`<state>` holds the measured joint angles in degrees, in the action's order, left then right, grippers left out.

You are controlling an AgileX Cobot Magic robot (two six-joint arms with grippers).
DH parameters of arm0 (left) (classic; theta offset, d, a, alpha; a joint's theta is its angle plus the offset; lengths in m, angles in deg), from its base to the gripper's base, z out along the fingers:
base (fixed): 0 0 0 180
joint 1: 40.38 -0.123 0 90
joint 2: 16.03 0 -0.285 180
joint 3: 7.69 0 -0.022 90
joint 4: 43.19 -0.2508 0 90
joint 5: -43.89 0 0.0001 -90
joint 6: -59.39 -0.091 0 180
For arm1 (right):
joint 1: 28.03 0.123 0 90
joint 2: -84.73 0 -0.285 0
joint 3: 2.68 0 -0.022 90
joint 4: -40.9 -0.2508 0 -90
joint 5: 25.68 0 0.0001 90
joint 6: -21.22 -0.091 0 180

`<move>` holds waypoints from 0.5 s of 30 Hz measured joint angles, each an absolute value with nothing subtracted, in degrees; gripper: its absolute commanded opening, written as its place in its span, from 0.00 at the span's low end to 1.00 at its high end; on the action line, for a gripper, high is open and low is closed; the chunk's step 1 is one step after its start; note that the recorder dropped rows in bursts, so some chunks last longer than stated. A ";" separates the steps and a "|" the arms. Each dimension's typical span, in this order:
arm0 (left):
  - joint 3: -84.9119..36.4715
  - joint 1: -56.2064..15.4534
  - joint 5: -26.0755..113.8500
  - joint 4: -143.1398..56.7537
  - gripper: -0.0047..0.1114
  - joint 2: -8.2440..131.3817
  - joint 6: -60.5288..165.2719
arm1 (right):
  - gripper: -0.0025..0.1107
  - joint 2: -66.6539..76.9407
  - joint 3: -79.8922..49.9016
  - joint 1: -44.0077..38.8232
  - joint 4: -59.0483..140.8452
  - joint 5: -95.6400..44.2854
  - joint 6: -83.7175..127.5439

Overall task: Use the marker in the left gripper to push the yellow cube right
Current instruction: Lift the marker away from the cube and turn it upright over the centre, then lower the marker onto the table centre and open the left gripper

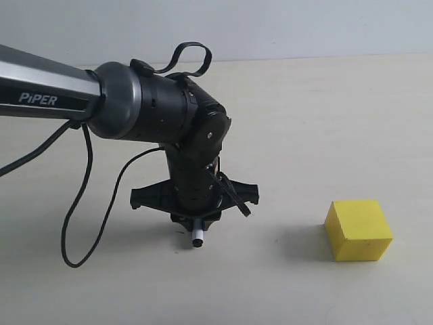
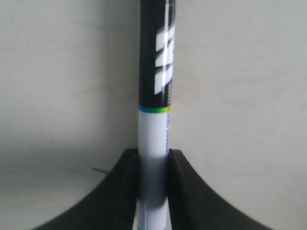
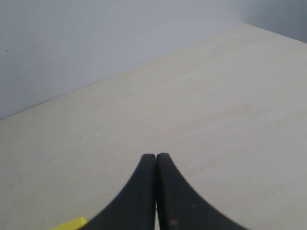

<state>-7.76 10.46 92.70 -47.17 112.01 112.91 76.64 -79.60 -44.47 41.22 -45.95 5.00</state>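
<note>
The yellow cube (image 1: 358,230) sits on the table at the right, and one corner of it (image 3: 71,224) shows in the right wrist view. My left gripper (image 1: 196,220) hangs low over the table well left of the cube, with a wide gap between them. It is shut on the marker (image 2: 156,96), gripping the white barrel, while the black cap half with white lettering sticks out past the fingers (image 2: 124,191). In the exterior view only the marker's white end (image 1: 197,238) shows below the gripper. My right gripper (image 3: 156,157) is shut on nothing, above bare table.
A black cable (image 1: 78,203) loops down from the left arm (image 1: 47,91) onto the pale tabletop (image 1: 304,135). A plain wall runs along the table's far edge (image 3: 96,38).
</note>
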 measured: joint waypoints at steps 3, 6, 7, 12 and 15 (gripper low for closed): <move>-7.76 10.46 92.46 -47.17 0.04 112.01 113.55 | 0.02 76.64 -79.60 -44.47 41.22 -45.95 5.00; -7.76 10.46 92.35 -47.17 0.04 112.01 114.23 | 0.02 76.64 -79.60 -44.47 41.22 -45.95 5.00; -7.76 10.46 92.35 -47.17 0.04 112.01 114.46 | 0.02 76.64 -79.60 -44.47 41.22 -45.95 5.00; -7.76 10.46 92.35 -47.17 0.04 112.75 114.68 | 0.02 76.64 -79.60 -44.47 41.22 -45.95 5.00; -7.76 10.46 92.35 -47.17 0.04 112.87 114.78 | 0.02 76.64 -79.60 -44.47 41.22 -45.95 5.00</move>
